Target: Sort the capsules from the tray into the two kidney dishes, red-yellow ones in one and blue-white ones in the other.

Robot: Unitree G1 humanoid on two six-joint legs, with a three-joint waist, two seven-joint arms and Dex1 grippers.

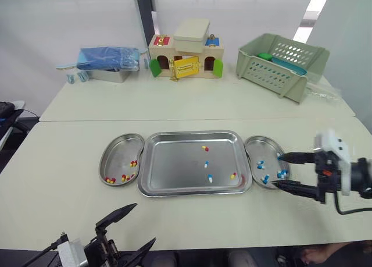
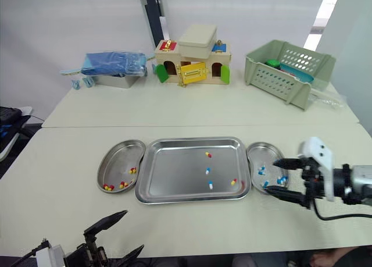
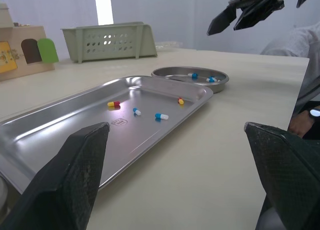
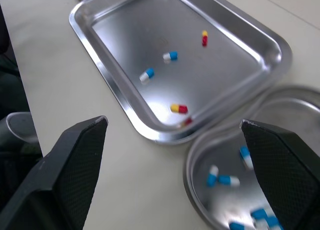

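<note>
A steel tray (image 1: 174,162) lies mid-table holding two red-yellow capsules (image 1: 205,148) and two blue-white capsules (image 1: 210,178). Left of it, a kidney dish (image 1: 119,146) contains several red-yellow capsules (image 1: 127,176). On the tray's right, a second kidney dish (image 1: 261,145) holds several blue-white capsules (image 1: 265,178). My right gripper (image 1: 278,170) hovers open over that dish's right rim, with nothing between its fingers. Near the table's front edge, well short of the left dish, my left gripper (image 1: 144,223) is open and empty.
Along the back stand a green basket (image 1: 283,63), a toy house (image 1: 186,56) and a blue bundle on a metal box (image 1: 110,59). Part of a person (image 1: 319,254) shows beyond the table's front right edge.
</note>
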